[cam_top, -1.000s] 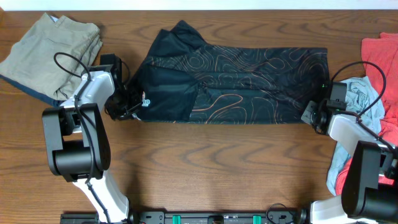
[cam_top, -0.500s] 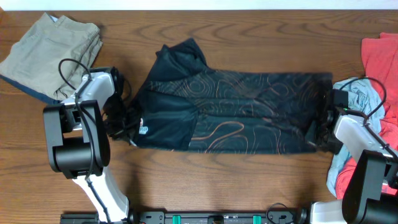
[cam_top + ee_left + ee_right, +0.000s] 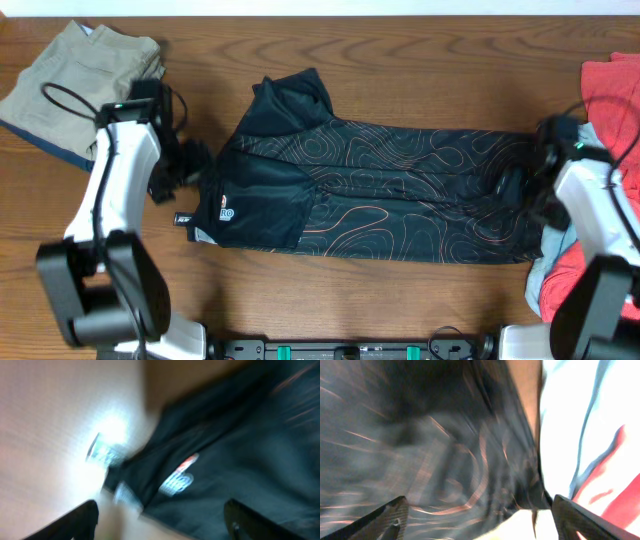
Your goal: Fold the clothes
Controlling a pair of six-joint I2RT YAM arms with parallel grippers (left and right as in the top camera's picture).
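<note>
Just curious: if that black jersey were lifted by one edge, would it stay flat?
Probably not: the black jersey lies creased and folded over itself, so it likely droops. It looks thin, so probably light, bunching if pushed.

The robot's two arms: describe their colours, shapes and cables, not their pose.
Both the left arm and right arm have white, rounded forearm links and bulky black base segments and wrists. A black cable loops off the left arm. The gripper fingers are black.

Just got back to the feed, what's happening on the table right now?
Both arms are at the black jersey, which lies spread out across the table. The left gripper is open at its left end and the right gripper is open at its right end; neither holds cloth.
</note>
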